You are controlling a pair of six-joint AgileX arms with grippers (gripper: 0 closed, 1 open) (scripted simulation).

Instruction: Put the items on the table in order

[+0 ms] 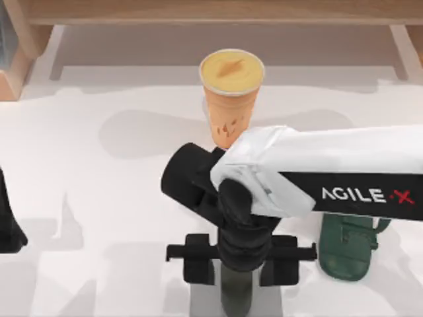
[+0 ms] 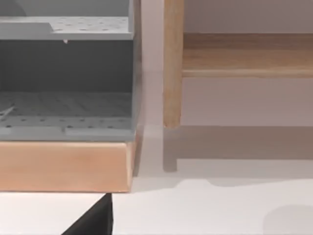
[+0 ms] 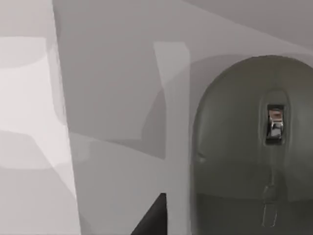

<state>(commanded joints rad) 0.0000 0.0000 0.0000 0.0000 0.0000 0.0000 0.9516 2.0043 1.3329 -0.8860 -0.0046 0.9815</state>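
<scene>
Two arms here, and the right one is doing the work: it reaches in from the right edge of the white surface (image 1: 86, 198) and bends down near the middle of the front edge. Its right tool (image 1: 236, 281) sits directly over the olive-grey mouse (image 3: 252, 147), which lies on a flat grey pad (image 1: 201, 300) right at the front edge. The black crossbar of the tool spreads wide to both sides of the mouse, but I honestly can't tell if the fingers are apart or pressed onto it. From the right wrist camera the mouse is very close, scroll wheel showing, with the pad's pale edge beside it.

The orange cup (image 1: 230, 99) with its yellow lid stands upright toward the back edge, about centre, well apart from the mouse. A dark green phone stand (image 1: 347, 247) sits just to the right of the tool, partly under the arm.

The left tool (image 1: 10, 221) is parked at the left edge; can't tell its fingers either. Its wrist camera looks at a light wooden shelf (image 2: 63, 166) with a grey perforated tray (image 2: 66, 78) in it.
</scene>
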